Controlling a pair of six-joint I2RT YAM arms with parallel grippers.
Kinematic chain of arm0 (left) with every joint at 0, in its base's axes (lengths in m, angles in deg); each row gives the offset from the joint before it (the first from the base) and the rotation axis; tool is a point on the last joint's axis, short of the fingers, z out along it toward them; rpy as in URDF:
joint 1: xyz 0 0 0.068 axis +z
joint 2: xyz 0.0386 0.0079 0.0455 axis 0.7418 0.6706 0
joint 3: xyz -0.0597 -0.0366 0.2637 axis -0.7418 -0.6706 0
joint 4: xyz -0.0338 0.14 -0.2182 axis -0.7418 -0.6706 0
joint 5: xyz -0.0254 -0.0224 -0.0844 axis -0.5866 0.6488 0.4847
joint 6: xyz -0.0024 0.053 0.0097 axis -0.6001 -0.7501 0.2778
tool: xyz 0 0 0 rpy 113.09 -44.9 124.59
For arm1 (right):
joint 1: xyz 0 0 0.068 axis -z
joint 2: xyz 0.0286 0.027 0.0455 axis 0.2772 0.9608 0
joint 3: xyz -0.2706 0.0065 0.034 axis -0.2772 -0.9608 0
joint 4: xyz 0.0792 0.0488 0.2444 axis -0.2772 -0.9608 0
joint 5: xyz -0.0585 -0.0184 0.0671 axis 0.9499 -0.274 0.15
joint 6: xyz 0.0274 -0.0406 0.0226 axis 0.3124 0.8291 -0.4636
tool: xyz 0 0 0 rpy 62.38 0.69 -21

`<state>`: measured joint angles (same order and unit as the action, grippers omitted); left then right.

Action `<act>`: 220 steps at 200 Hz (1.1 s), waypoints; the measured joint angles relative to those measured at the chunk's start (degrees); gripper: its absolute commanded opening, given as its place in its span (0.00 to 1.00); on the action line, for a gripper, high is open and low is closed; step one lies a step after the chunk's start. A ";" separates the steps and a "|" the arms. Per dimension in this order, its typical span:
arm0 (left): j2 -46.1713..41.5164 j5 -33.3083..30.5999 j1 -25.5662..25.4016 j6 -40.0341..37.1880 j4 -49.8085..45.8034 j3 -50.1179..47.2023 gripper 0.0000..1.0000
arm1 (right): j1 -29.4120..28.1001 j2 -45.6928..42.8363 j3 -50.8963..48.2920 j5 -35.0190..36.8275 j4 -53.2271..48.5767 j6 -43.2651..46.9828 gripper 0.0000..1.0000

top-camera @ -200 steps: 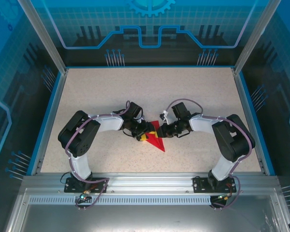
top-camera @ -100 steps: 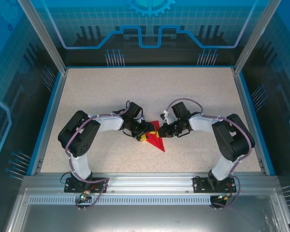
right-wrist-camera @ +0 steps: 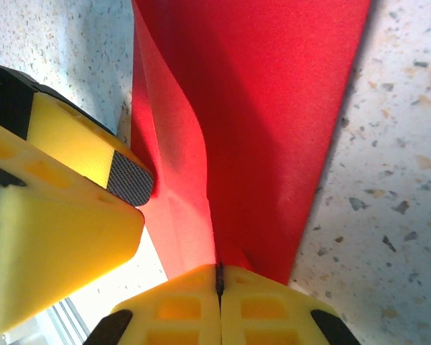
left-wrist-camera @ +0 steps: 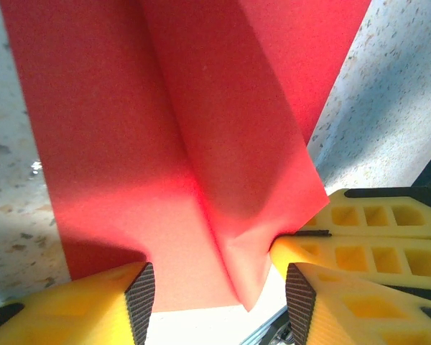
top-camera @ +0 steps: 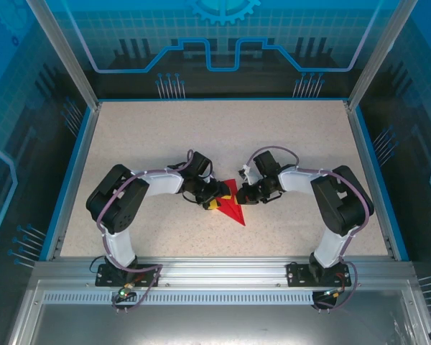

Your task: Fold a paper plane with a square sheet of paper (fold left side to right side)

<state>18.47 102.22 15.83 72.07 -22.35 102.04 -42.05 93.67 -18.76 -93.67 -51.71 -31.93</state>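
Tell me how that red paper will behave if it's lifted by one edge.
Probably floppy: the red paper bows up softly where the right fingers pinch it. Likely very light, being so thin. Pushed, it may slide or buckle on the table.

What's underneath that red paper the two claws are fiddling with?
The speckled table shows all round the red paper, which lies on it. The patch directly beneath is covered. One edge is lifted, pinched in the right gripper.
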 measured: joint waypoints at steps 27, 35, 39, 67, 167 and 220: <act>0.00 0.00 0.00 0.00 0.00 0.00 0.55 | 0.22 0.11 0.26 0.37 -0.55 0.02 0.06; 0.00 0.00 0.00 0.00 0.00 0.00 0.55 | 0.24 0.26 0.50 0.61 -0.72 0.02 0.06; 0.00 0.00 0.00 0.00 0.00 0.00 0.55 | 0.24 0.37 0.59 0.72 -0.79 0.02 0.06; 0.00 0.00 0.00 0.00 0.00 0.00 0.55 | 0.24 0.63 0.72 1.60 -1.22 0.02 0.06; 0.00 0.00 0.00 -0.09 0.00 0.00 0.55 | 0.52 1.36 1.22 2.99 -1.99 0.00 0.06; 0.02 0.00 0.00 -0.11 0.00 0.00 0.55 | 0.52 1.42 1.36 3.21 -2.19 0.00 0.06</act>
<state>18.49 102.22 15.83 71.96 -22.35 102.04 -41.52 95.09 -17.41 -90.46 -53.90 -31.93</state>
